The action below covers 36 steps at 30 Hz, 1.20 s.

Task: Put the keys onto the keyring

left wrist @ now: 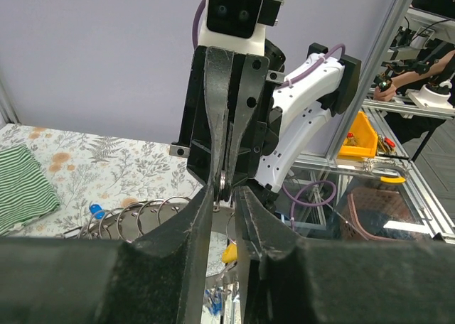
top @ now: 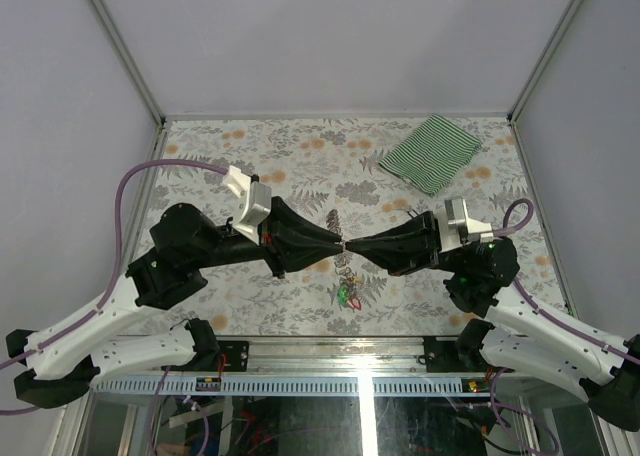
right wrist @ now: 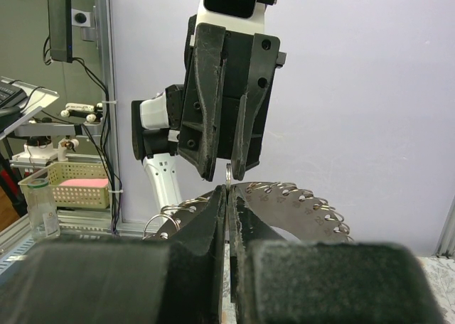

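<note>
Right gripper (right wrist: 227, 196) pinches a key (right wrist: 228, 172), at three o'clock from left gripper (left wrist: 226, 203) (barely parted, grip unclear); keyring (right wrist: 284, 207) at six o'clock.

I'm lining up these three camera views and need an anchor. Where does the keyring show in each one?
Top external: keyring near picture centre, edge-on, just beyond where the left claw and right claw meet.
Left wrist: loops lower left of centre, beside the left claw.
Right wrist: arc of loops right of centre, behind the right claw.
Shared landmark: the two claws' tips meeting, seen in all three.
</note>
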Tool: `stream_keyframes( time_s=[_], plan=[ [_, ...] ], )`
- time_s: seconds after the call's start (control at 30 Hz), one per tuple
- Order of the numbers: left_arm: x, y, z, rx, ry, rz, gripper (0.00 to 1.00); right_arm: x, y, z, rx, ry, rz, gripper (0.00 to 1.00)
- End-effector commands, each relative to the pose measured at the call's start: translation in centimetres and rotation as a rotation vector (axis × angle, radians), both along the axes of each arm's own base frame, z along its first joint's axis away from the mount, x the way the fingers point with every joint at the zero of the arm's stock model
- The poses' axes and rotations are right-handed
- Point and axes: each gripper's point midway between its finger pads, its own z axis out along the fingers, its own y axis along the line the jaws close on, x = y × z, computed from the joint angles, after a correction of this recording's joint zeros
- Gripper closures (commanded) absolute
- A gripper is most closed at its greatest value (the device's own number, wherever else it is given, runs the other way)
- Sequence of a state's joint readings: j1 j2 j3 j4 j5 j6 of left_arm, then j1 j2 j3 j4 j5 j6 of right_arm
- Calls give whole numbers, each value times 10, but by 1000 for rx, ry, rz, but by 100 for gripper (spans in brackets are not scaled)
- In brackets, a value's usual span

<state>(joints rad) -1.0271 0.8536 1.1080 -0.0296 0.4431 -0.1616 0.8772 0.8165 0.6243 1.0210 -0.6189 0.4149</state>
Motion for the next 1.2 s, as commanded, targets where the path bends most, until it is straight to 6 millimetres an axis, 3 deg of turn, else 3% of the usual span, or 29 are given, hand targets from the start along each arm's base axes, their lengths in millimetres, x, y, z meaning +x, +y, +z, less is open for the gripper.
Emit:
stream_keyframes(
  time_s=[0.0,0.23,0.47,0.67,0.87,1.03,1.17],
  plan=[
    [-5,-3,11,-50,-31,-28,81,-6,-10,29,91,-67,-15,100],
    [-5,-6,7,-45,-27,-38,84,-5,-9,29,86,-63,-13,100],
    [-5,-6,6,-43,-26,-39,99,-5,-9,29,83,-67,-21,100],
    [-6,-5,5,-29,-25,-42,100,-3,-9,26,55,-79,-45,100],
    [-5,-3,0,35,-24,-35,100,1,-7,12,-73,-121,-105,75],
    [-7,-3,-6,110,-20,-47,100,1,-12,-2,-175,-149,-143,73],
    [-6,-6,-15,166,-19,-59,100,-3,-14,-9,-248,-173,-134,78]
  ],
)
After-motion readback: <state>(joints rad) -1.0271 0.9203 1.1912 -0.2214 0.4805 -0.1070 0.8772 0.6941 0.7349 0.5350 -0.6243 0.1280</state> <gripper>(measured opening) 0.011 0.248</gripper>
